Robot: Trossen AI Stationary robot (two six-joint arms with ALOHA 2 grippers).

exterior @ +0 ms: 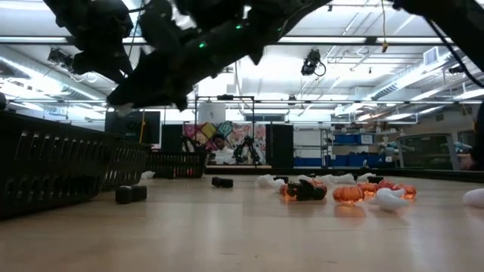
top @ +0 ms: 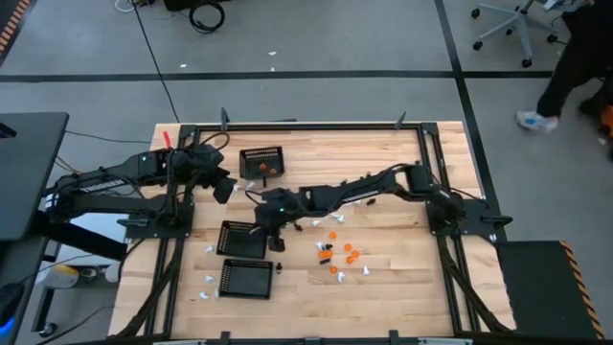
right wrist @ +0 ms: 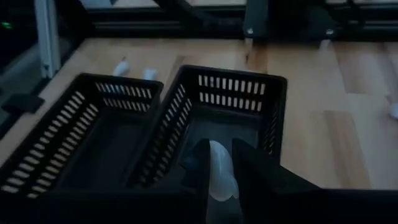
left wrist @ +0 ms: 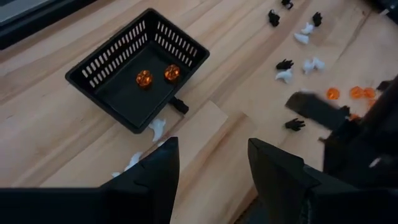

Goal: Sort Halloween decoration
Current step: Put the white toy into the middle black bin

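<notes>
Loose orange [top: 348,247], black [top: 326,251] and white [top: 366,273] Halloween decoration pieces lie on the wooden table right of centre. Two orange pieces [left wrist: 143,78] sit in the far mesh basket [top: 261,161]. My right gripper [right wrist: 217,149] reaches across the table and hovers over the middle basket [top: 241,238], shut on a white piece [right wrist: 221,169]. My left gripper [left wrist: 211,146] hangs open above the table, near the far basket, with nothing between its fingers. My right gripper pinches the white piece [right wrist: 221,163] between its two fingers, and the piece's rounded end shows past the fingertips. The fingers slant down toward the table's left. The piece is lifted clear, above the middle basket's inside [right wrist: 214,127].
A third basket [top: 246,278] stands nearer the front edge, beside the middle one. A few white pieces [top: 209,280] lie left of these baskets and some [left wrist: 157,128] by the far basket. A black metal frame [top: 421,144] borders the table. A person [top: 565,67] walks at the far right.
</notes>
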